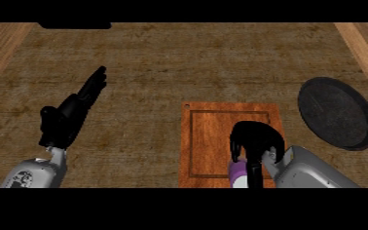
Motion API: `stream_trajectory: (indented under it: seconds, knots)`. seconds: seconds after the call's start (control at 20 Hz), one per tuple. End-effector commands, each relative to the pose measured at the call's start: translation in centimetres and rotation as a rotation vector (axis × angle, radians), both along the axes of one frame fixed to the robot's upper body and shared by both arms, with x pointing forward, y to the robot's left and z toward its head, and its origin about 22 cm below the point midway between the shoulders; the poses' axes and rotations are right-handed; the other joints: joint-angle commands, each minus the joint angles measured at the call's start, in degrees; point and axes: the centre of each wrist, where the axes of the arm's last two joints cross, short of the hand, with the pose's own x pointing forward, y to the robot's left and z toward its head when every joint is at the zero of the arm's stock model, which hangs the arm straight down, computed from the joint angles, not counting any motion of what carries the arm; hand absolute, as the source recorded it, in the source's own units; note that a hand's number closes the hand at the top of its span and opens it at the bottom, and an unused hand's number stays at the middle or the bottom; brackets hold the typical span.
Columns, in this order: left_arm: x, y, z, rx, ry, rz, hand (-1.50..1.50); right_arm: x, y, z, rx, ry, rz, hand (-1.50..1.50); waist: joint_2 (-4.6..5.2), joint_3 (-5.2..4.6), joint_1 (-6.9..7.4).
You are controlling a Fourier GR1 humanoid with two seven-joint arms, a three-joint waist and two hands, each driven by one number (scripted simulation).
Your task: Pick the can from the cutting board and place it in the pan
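The can (238, 174) shows only as a purple-and-white patch at the six o'clock end of the cutting board (208, 141); no writing on it can be read; the right hand (255, 139) curls over it from above, grasping it and hiding most of it; the board lies on the brown counter (179, 63); the dark round pan (334, 112) sits at three o'clock, apart from the board; at nine o'clock the left hand (72, 109) rests released, fingers straight, pointing toward one o'clock.
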Motion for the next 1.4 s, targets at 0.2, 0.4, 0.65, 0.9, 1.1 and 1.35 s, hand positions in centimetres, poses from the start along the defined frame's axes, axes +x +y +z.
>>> stream_trajectory:
  seconds: [0.2,0.4,0.65,0.9,1.1,1.35]
  knots:
    - [0.1,1.0,-0.9,0.012,0.011,0.057,0.00,-5.0,1.7,3.1,0.075,-0.415,-0.112,1.50,-0.67,0.38,-2.96]
    - [-1.0,0.9,-1.5,-0.019,0.043,0.048,0.00,-7.1,1.3,4.6,0.139,-0.723,-0.143,1.50,-1.45,0.45,-4.01]
    - [-0.9,1.8,-1.5,0.003,0.027,0.079,0.00,-10.2,0.3,7.7,0.180,-1.058,-0.170,1.50,-1.00,0.44,-4.35]
    - [-0.8,0.0,-0.7,-0.009,0.030,0.036,0.00,-13.4,-0.7,7.8,0.175,-1.152,-0.293,1.50,-0.17,0.47,-2.35]
    - [-1.1,-0.4,-0.9,-0.025,0.013,0.028,0.00,-13.4,-2.5,7.1,0.177,-1.200,-0.395,1.50,0.21,0.52,-1.60]
    - [-0.2,0.2,-0.2,-0.006,0.012,0.011,0.00,-11.8,-4.5,6.0,0.313,-1.240,-0.524,1.50,0.65,0.59,-1.00]
